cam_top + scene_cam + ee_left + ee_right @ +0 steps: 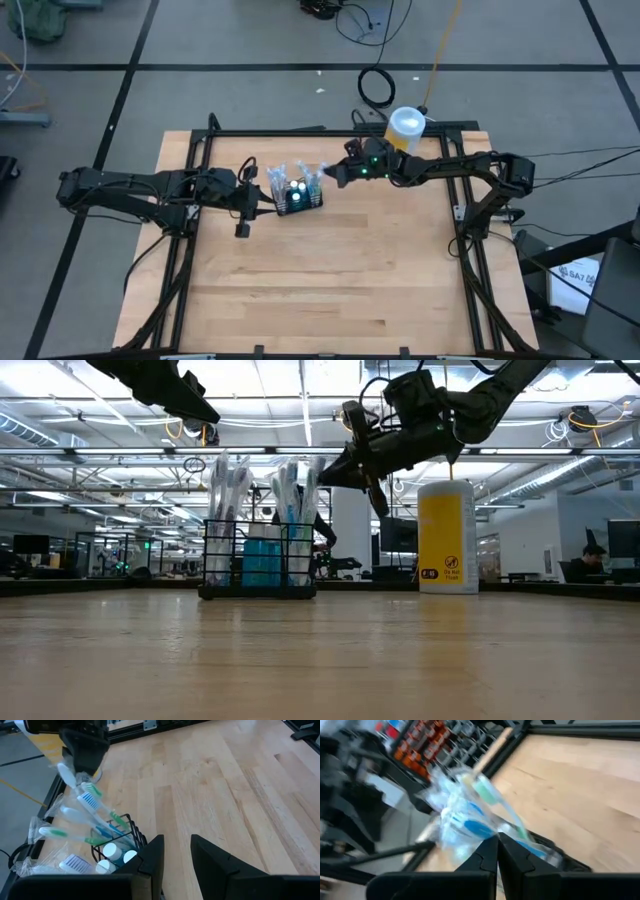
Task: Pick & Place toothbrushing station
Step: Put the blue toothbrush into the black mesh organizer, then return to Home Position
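Gripping toothbrush (pixel 487 790): neither gripper.

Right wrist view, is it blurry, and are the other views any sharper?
Right wrist view: smeared, the toothbrushes a pale streak, though the shut fingers stay crisp. Left wrist view: sharp on the brush heads and caddy. Low view: caddy and yellow canister backlit by ceiling lights. High view: even light, no glare on the table.
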`<move>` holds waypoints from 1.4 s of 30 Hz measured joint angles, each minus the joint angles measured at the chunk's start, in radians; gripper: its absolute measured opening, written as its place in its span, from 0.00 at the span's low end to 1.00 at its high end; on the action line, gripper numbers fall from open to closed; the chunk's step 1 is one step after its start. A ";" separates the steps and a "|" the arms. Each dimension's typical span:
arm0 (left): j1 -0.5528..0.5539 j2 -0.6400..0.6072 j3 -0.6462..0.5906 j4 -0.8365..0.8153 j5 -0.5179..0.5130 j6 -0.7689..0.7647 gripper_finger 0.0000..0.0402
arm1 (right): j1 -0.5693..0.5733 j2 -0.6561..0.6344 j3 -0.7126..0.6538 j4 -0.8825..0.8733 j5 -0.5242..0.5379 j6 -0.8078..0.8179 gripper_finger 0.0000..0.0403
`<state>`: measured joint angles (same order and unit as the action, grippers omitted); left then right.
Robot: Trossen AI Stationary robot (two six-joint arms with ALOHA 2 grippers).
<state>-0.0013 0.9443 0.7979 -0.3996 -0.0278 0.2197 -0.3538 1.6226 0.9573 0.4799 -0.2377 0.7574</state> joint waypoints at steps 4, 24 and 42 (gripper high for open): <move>0.000 0.000 0.000 0.000 0.000 0.000 0.25 | 0.000 0.000 0.000 -0.024 0.001 -0.087 0.00; 0.000 0.000 0.000 0.017 0.000 0.013 0.25 | 0.021 0.000 0.000 -0.090 0.133 -0.318 0.00; 0.001 -0.001 0.000 0.031 -0.001 -0.022 0.25 | 0.012 -0.070 -0.001 -0.105 0.076 -0.358 0.39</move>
<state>-0.0007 0.9437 0.7975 -0.3685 -0.0284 0.1974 -0.3414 1.5526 0.9565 0.3752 -0.1615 0.3992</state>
